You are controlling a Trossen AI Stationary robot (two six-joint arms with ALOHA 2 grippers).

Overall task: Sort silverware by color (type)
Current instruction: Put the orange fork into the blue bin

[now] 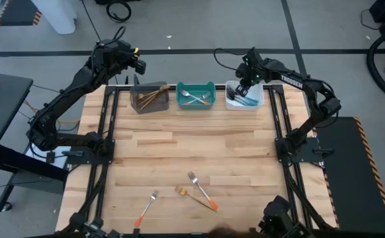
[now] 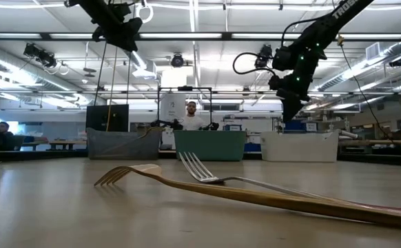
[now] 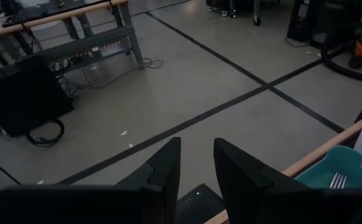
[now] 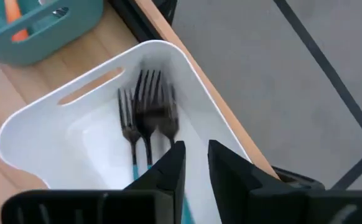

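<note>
While the right end effector [image 1: 244, 88] hangs over the white bin [image 1: 258, 102], its fingers part — a blue-handled fork [image 4: 148, 124] drops in.
Next — fetch the forks [image 1: 202, 193] left on the tabletop [image 1: 192, 152]; the left end effector [image 3: 196, 168] waits, fingers apart.

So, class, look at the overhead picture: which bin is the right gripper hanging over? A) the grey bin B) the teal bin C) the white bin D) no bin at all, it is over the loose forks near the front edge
C: in the high view the right gripper sits above the white bin, and its wrist view looks down on blue-handled forks lying inside.
</note>
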